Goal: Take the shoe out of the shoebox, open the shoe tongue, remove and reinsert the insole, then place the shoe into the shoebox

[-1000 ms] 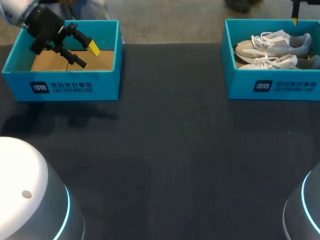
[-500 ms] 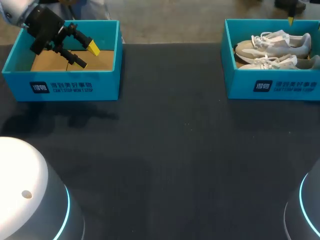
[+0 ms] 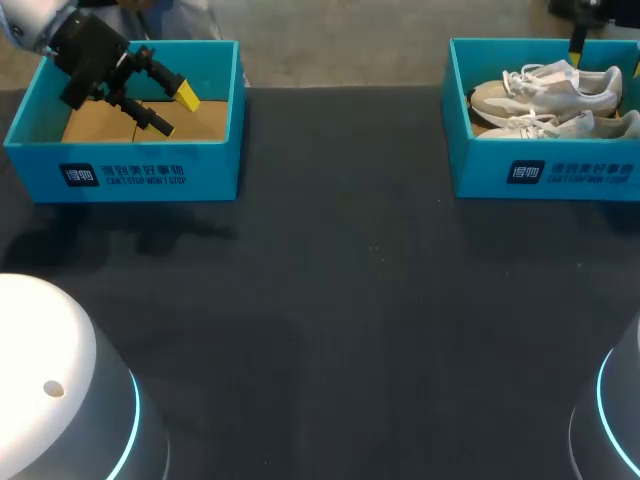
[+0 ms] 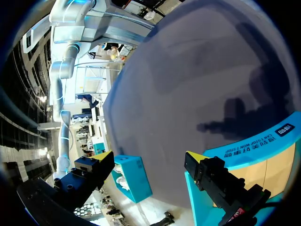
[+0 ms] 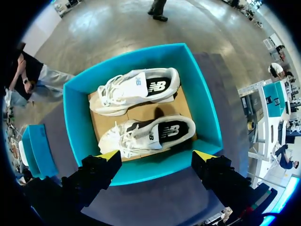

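A dark table (image 3: 340, 300) is carrying two teal shoeboxes, well apart, one toward each far corner. The left shoebox (image 3: 150, 175) is showing only its brown cardboard floor. The right shoebox (image 3: 545, 178) is holding two white sneakers lying side by side on their soles, toes pointing toward the table's middle: the farther sneaker (image 3: 548, 88) and the nearer sneaker (image 3: 545, 125). Neither arm is touching them. Two arms are in view. The left gripper (image 3: 176, 111) is hovering over the left shoebox, its two yellow-tipped fingers spread apart and holding nothing. The right gripper (image 5: 156, 157) is hanging above the right shoebox, looking down into it, its two fingers likewise spread wide and gripping nothing, with both sneakers lying ahead of it.
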`<state>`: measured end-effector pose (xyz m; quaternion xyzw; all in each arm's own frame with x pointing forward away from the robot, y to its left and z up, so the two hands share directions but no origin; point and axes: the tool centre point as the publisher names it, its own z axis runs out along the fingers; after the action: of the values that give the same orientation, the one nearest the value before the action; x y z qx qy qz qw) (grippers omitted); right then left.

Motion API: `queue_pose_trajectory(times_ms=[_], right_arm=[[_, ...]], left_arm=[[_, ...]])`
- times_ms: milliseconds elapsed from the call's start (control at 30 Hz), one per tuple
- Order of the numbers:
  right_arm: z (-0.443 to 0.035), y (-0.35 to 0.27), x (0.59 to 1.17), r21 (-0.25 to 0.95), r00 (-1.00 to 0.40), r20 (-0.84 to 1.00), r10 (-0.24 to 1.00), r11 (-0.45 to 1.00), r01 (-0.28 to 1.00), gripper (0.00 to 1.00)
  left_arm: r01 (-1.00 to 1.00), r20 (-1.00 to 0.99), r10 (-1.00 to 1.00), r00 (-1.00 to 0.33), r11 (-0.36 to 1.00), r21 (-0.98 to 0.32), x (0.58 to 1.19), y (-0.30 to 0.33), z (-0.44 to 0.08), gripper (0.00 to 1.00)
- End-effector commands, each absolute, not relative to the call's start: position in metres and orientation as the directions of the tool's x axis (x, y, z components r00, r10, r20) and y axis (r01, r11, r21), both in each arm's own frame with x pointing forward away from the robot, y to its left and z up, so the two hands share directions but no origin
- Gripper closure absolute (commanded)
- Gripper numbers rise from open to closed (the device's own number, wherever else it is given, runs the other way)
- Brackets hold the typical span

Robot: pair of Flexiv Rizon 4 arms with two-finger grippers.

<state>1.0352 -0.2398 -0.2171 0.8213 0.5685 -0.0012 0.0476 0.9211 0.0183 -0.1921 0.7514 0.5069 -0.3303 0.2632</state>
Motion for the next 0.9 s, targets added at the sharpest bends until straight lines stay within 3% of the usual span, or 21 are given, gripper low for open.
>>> queue_pose_trajectory(times_ms=[33, 167, 333, 500, 700, 767, 900], right_arm=[[-0.218, -0.239, 1.029, 0.19, 0.355, -0.053, 0.933, -0.34, 0.921, 0.0], [-0.218, -0.239, 1.029, 0.19, 0.355, -0.053, 0.933, -0.34, 0.921, 0.0], [-0.218, -0.239, 1.029, 0.19, 0.355, -0.053, 0.933, -0.34, 0.921, 0.0], [-0.218, -0.239, 1.029, 0.19, 0.355, -0.053, 0.933, -0.34, 0.921, 0.0], [-0.218, -0.239, 1.029, 0.19, 0.355, -0.053, 0.933, -0.34, 0.921, 0.0], [-0.218, -0.239, 1.029, 0.19, 0.355, -0.053, 0.933, -0.34, 0.921, 0.0], [-0.218, -0.239, 1.029, 0.19, 0.355, -0.053, 0.933, -0.34, 0.921, 0.0]], left_arm=[[0.935, -0.762, 0.59, 0.269, -0.348, 0.061, 0.921, 0.018, -0.192, 0.0], [0.935, -0.762, 0.59, 0.269, -0.348, 0.061, 0.921, 0.018, -0.192, 0.0], [0.999, -0.739, 0.673, 0.005, -0.035, -0.025, 0.932, 0.009, -0.178, 0.0], [0.941, -0.686, 0.652, -0.323, 0.298, -0.16, 0.944, 0.001, -0.164, 0.0], [0.634, -0.594, 0.345, -0.726, 0.67, -0.386, 0.967, -0.004, -0.159, 0.0], [0.558, -0.618, 0.22, -0.755, 0.71, -0.429, 0.974, -0.002, -0.157, 0.0], [0.558, -0.618, 0.22, -0.755, 0.71, -0.429, 0.974, -0.002, -0.157, 0.0]])
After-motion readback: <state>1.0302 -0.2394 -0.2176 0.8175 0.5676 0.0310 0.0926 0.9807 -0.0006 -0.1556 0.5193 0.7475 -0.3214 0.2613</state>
